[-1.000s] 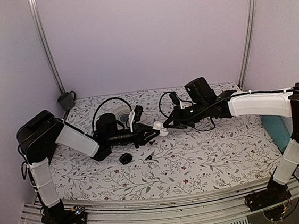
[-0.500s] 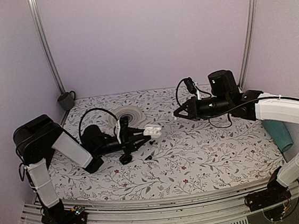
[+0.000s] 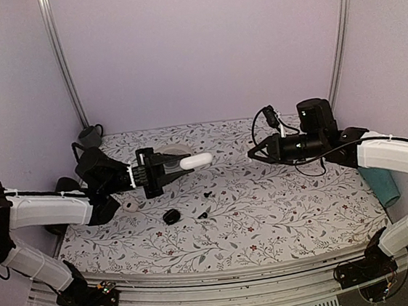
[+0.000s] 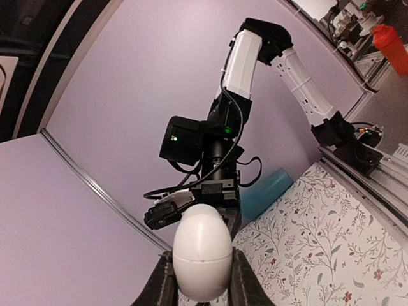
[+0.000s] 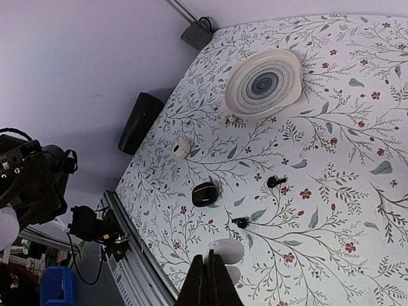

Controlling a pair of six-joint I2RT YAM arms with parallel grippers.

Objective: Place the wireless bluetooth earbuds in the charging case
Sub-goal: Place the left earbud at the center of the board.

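The smooth white egg-shaped plastic case (image 4: 202, 252) pinched in the left gripper (image 4: 203, 280) sits just above the bottom edge, and its contents are hidden. In the right gripper's (image 5: 206, 268) closed tips sits a pale white earbud (image 5: 227, 250), blurred.

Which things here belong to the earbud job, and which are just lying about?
Job in hand:
- charging case, closed, held by the left gripper
- small white earbud held in the right gripper's tips
- right gripper, shut

Lying about:
- swirl plate
- black oval piece
- small black bits
- black cylinder
- grey cup
- teal roll
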